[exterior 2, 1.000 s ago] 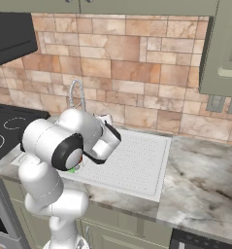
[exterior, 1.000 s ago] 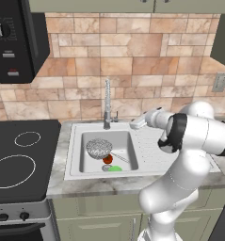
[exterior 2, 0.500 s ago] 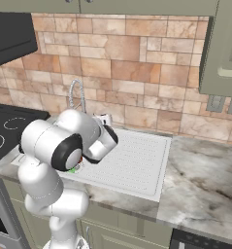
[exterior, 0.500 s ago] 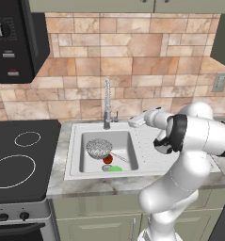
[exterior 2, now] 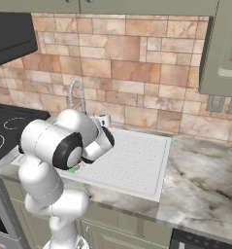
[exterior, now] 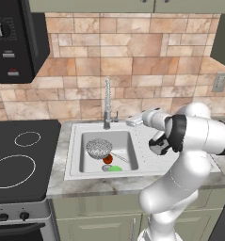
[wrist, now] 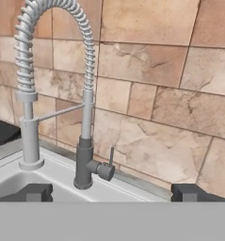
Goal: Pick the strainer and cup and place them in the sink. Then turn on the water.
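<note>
Faucet (wrist: 85, 141) before open hand (wrist: 111, 192) (apart)

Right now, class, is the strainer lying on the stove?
No: the strainer lies inside the sink, beside the cup.

- Grey mesh strainer (exterior: 99, 148) lies in the white sink (exterior: 75, 149).
- Green cup (exterior: 115, 168) lies beside it in the basin.
- Chrome spring-necked faucet (wrist: 84, 117) stands upright behind the basin.

In the right base view the arm hides most of the sink (exterior 2: 25, 156) basin; the cup (exterior 2: 72, 169) peeks as a green sliver, and the faucet (exterior 2: 76, 95) base sits behind the arm
</note>
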Controlling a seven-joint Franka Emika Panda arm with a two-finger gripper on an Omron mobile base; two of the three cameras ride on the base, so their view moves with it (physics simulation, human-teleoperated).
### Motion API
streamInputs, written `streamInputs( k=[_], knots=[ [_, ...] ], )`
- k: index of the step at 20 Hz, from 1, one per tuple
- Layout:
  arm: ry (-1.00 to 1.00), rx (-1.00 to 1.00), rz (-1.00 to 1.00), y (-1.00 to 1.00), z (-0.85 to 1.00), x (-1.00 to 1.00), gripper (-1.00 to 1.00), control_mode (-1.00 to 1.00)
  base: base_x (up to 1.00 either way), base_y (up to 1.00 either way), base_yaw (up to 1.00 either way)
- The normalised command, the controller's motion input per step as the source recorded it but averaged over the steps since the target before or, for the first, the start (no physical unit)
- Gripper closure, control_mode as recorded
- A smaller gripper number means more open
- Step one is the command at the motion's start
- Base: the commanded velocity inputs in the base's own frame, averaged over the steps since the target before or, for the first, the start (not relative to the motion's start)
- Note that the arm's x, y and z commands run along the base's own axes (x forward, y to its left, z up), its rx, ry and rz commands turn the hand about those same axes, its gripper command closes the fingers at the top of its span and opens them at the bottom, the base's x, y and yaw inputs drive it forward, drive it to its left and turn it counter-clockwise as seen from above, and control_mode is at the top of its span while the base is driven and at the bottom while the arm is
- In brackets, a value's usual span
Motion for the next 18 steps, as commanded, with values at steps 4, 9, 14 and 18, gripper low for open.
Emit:
streamInputs(
  k=[4,9,14,18],
  knots=[
    [0.00,0.07,0.00,0.03,-0.05,0.03,-1.00,-1.00,0.00,0.00,0.00],
    [0.00,0.08,0.00,0.04,-0.15,0.09,-1.00,-1.00,0.00,0.00,0.00],
    [-0.02,0.07,0.03,0.00,-0.16,0.22,-1.00,-1.00,0.00,0.00,0.00],
    [-0.04,0.05,0.04,0.00,-0.18,0.29,-1.00,-1.00,0.00,0.00,0.00]
  ],
)
